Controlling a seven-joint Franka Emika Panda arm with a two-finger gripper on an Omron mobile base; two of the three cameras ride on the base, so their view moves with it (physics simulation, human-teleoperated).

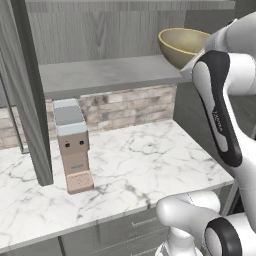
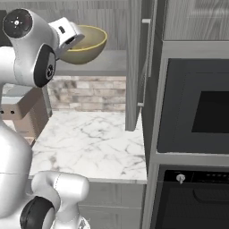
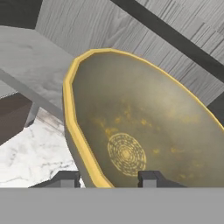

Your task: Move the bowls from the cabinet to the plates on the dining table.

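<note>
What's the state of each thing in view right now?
pale yellow-olive bowl: tilted at the cabinet shelf's front edge, rim between the fingertips.
gripper: shut on the bowl's rim.
cabinet: door open, shelf exposed.
oven: door closed.
coffee machine: upright on the marble counter.

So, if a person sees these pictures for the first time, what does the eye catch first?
First the pale yellow-olive bowl, at the edge of the open wall cabinet, its rim between the finger tips of the end effector, one inside and one outside. Then the white arm that reaches up to it from the base. Below, a small tan and grey appliance stands on the white marble counter.
</note>
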